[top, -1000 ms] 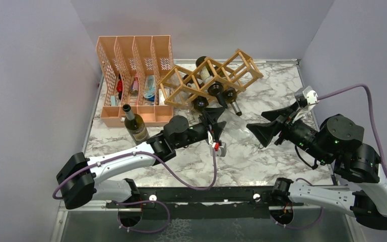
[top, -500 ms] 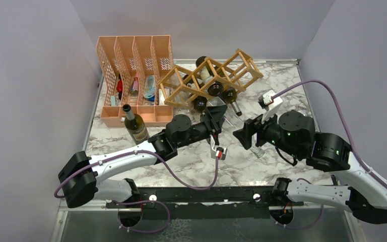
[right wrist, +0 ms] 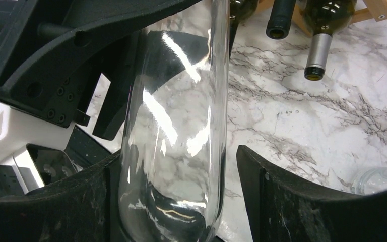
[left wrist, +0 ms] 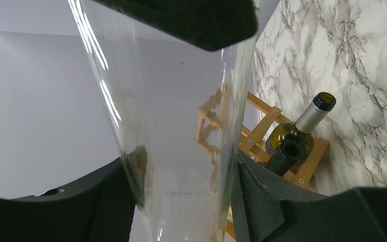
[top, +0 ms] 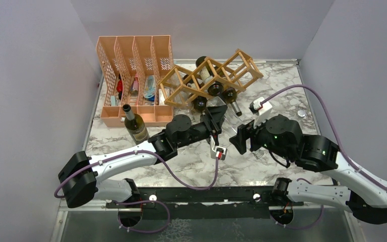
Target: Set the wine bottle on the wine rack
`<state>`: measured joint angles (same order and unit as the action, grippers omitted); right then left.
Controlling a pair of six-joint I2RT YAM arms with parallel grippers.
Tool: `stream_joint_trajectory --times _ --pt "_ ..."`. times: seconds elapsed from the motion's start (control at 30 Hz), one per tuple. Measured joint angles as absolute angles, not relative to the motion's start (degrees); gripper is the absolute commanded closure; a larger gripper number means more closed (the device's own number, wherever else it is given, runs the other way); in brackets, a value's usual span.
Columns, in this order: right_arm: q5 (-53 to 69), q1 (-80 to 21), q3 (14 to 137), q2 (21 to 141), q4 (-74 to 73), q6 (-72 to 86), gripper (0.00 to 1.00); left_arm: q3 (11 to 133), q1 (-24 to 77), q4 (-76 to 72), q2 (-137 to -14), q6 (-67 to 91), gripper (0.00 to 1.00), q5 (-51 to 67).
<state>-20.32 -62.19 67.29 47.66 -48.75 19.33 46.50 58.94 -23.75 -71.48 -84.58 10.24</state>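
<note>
Left claw (top: 217,110): clamped on clear wine bottle (right wrist: 176,126), holding it tilted above worktop (top: 277,96). Right claw (top: 238,139): spread around its base, gap showing on one side, so no grip yet. Reads as handover or second support point. Came down versus a second ago. Beyond, wine rack (top: 209,75) with free cells, bottle not in it.

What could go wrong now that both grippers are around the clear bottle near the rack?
1. The right gripper flanks the clear bottle with a gap on one side. If the left gripper lets go early, the bottle could drop onto the marble table.
2. Swinging it toward the wine rack could knock the protruding necks of the racked bottles.
</note>
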Motion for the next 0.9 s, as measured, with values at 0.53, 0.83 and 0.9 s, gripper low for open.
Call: stream_joint_trajectory --times 0.53,0.83,0.9 --pt "-20.5 -62.6 66.5 50.4 -48.6 20.6 0.99 46.5 58.7 -20.8 -71.5 -86.2 0.71 9.6" --pt "-24.8 -62.6 66.5 49.2 -49.6 20.5 0.99 46.5 58.7 -23.1 -70.1 -84.5 0.01 8.3" --pt "-27.3 -62.6 66.5 48.2 -49.8 20.6 0.99 46.5 58.7 -23.6 -68.4 -82.5 0.01 8.3"
